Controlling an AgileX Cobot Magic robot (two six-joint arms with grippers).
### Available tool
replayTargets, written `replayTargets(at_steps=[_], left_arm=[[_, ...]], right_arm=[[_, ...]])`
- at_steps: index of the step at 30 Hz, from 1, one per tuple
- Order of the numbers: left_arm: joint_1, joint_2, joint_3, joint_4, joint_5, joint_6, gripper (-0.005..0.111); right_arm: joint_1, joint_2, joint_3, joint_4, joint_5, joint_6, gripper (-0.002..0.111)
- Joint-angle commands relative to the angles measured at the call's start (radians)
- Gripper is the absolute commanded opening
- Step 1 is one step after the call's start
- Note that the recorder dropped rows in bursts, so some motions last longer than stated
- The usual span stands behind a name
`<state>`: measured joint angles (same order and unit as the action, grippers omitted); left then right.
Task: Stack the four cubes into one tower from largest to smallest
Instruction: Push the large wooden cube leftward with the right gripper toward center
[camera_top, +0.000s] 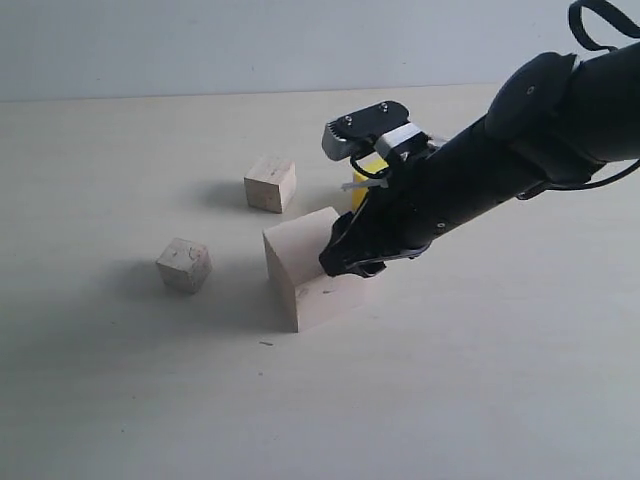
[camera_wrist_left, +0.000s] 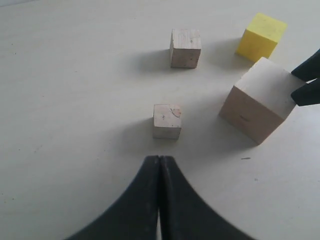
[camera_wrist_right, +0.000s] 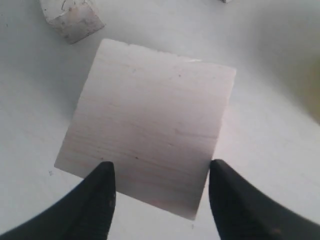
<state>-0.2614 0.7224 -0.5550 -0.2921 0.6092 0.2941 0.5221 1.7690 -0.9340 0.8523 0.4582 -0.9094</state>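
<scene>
The large pale wooden cube (camera_top: 300, 272) (camera_wrist_left: 257, 100) (camera_wrist_right: 150, 115) rests on the table. My right gripper (camera_top: 345, 262) (camera_wrist_right: 160, 167) is open just over its near edge, one fingertip (camera_wrist_right: 104, 172) above the top face and the other beside a corner. Behind that arm the yellow cube (camera_top: 368, 168) (camera_wrist_left: 261, 36) is partly hidden. Two small pale cubes sit apart on the table, one (camera_top: 270, 183) (camera_wrist_left: 185, 47) farther back and one (camera_top: 184, 264) (camera_wrist_left: 167, 121) (camera_wrist_right: 72, 17) nearer. My left gripper (camera_wrist_left: 160, 159) is shut and empty, short of the nearer small cube.
The pale tabletop (camera_top: 480, 380) runs back to a light wall (camera_top: 250, 45). The right arm (camera_top: 520, 150) reaches in from the upper right, over the yellow cube.
</scene>
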Motion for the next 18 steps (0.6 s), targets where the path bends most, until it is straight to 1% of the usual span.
replayTargets(at_steps=[1, 4, 8, 9, 14, 16, 18], left_arm=[[-0.008, 0.0, 0.001, 0.002, -0.017, -0.001, 0.0], [-0.008, 0.0, 0.001, 0.002, -0.02, 0.001, 0.0], [-0.008, 0.0, 0.001, 0.002, -0.02, 0.001, 0.0], [-0.008, 0.0, 0.001, 0.002, -0.018, 0.001, 0.0], [-0.008, 0.0, 0.001, 0.002, -0.016, 0.004, 0.0], [-0.008, 0.0, 0.001, 0.002, -0.016, 0.004, 0.0], [-0.008, 0.0, 0.001, 0.002, -0.016, 0.004, 0.0]], right_arm=[[0.001, 0.013, -0.013, 0.011, 0.022, -0.006, 0.054], [0.001, 0.013, -0.013, 0.009, 0.018, -0.006, 0.054], [0.001, -0.026, -0.013, -0.024, 0.087, -0.006, 0.054], [0.001, -0.057, -0.013, -0.101, 0.095, -0.006, 0.054], [0.001, -0.14, -0.013, -0.302, 0.096, 0.102, 0.054], [0.001, -0.157, -0.013, -0.356, 0.105, 0.149, 0.054], [0.001, -0.154, -0.013, -0.361, 0.133, 0.181, 0.054]])
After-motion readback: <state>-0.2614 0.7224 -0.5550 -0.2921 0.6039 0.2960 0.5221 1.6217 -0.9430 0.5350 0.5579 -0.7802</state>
